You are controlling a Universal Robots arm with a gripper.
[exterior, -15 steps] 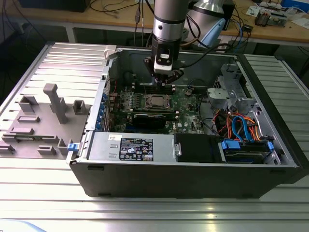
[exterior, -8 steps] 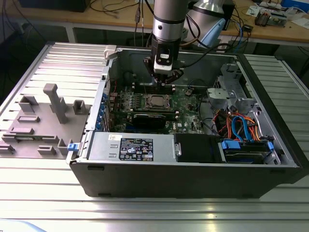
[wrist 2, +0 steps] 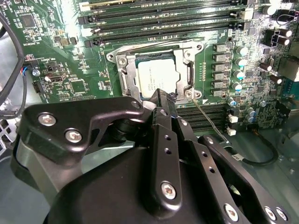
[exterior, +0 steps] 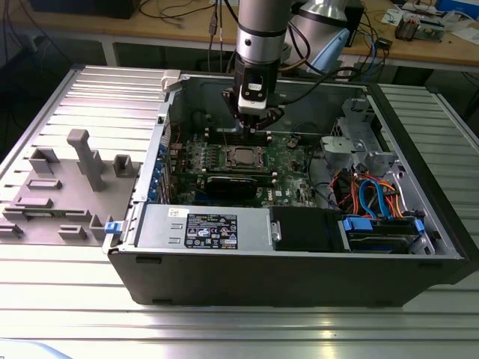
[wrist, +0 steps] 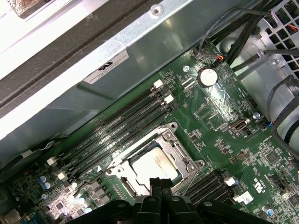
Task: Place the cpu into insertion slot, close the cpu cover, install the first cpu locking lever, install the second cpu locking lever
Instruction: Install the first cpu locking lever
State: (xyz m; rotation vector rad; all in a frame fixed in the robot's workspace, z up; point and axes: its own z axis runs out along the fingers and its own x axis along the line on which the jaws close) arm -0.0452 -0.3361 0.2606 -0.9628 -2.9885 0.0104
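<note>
An open computer case (exterior: 299, 277) lies on the ribbed metal desk (exterior: 224, 329). The arm (exterior: 260, 45) comes down into it over the green circuit board (wrist 2: 60, 60). On the exterior view's left, a grey fixture (exterior: 82, 161) stands on the desk just beside the case.

The cpu (wrist 2: 156, 79) sits flat in the insertion slot (wrist 2: 154, 48), its silver-grey top facing up. The cpu cover (wrist 2: 127, 77) is folded down over it, and the chip shows through the cover's square window. In both wrist views the socket lies between two banks of long black memory slots (wrist 2: 163, 23).

The jaws are drawn narrow, finger against finger, and grip nothing that can be seen. In the second wrist view the black fingertips (wrist 2: 162, 97) end right at one edge of the cpu, over the border of the cover. The first wrist view shows the same: the paired fingertips (wrist: 156, 183) meet at the rim of the chip (wrist: 154, 167). I cannot tell whether they press on the cover or hang just above it. In the exterior view the jaws hang low over the board, close to the socket (exterior: 243, 157).

A thin metal lever (wrist 2: 208, 119) runs slantwise away from the socket's corner, just beside the jaws, crossing the nearby memory slots. It is not latched.
</note>
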